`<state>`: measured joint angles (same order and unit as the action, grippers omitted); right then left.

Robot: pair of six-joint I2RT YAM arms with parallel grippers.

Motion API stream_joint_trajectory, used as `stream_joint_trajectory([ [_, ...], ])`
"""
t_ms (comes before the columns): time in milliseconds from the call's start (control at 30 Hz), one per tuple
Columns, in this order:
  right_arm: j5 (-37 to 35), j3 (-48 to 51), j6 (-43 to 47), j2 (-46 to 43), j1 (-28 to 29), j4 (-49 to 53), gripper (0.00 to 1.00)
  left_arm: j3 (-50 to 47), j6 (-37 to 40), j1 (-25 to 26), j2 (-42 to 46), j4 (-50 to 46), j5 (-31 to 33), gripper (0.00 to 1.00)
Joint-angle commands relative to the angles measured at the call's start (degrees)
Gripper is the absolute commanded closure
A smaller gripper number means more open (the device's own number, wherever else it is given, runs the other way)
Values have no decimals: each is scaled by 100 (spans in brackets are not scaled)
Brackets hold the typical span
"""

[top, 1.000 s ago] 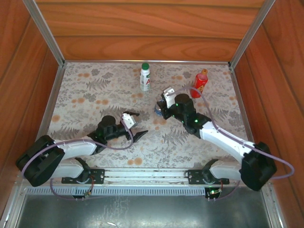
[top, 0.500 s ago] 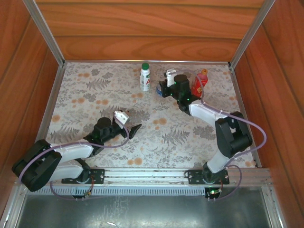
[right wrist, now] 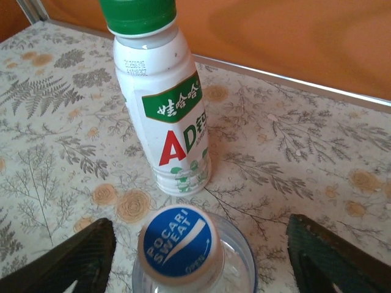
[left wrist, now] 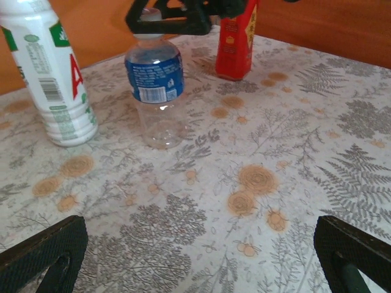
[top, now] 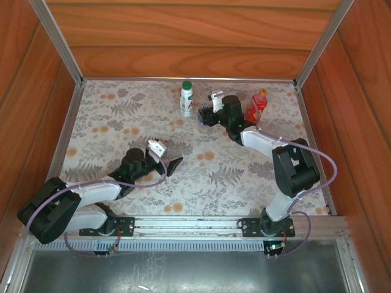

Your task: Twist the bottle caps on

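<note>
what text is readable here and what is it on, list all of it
"POCARI SWEAT": on the blue cap of the clear bottle.
"娃哈哈": on the green label of the white bottle.
"AD": in large letters on the white bottle.
Too small or blurred to read: the small print on the white bottle's neck, the clear bottle's blue label, the print on the red bottle.

Floral table (top: 104, 122), three upright bottles (top: 187, 101)

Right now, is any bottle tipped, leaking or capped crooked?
Nothing stands out. The white bottle, clear bottle and red bottle all stand upright, with no spill visible. The green cap and blue cap sit level. The right gripper is open, either side of the blue cap.
</note>
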<state>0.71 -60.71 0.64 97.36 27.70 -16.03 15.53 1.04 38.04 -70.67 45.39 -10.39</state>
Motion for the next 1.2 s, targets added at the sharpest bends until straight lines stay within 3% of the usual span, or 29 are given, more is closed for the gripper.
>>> stream_joint_trajectory([
  [0, -142, 43, 201, -799, -43, 137, 16, 232, -27, -298, 159, -292, -99, 0],
  [233, -744, 1396, 223, -2632, -279, 108, 12, 496, 96, -1023, 554, -819, 333, 0],
  [400, -1497, 2768, 267, -3887, -604, -141, 0, 616, 703, -1458, 649, -1221, 1162, 0],
  [500, -1888, 3430, 278, -4163, -784, -593, 0, 591, 1164, -1705, 503, -1217, 1666, 0],
  [700, -2066, 4148, 326, -3509, -1271, -1922, 0, 643, 943, -2594, -63, -1029, 1834, 0],
  [767, -2085, 4214, 256, -3166, -1441, -2199, 0, 476, 1031, -2782, -325, -417, 1793, 0],
  [967, -1580, 4144, 146, -2103, -1921, -2958, 0, 410, 270, -3387, -1328, 459, 1935, 0],
  [1100, -1119, 3920, 165, -1672, -2146, -2923, 0, 560, -43, -3611, -2006, 882, 2096, 0],
  [1167, -1052, 3895, 93, -1411, -2232, -3127, 0, 669, -237, -3796, -2012, 721, 1997, 0],
])
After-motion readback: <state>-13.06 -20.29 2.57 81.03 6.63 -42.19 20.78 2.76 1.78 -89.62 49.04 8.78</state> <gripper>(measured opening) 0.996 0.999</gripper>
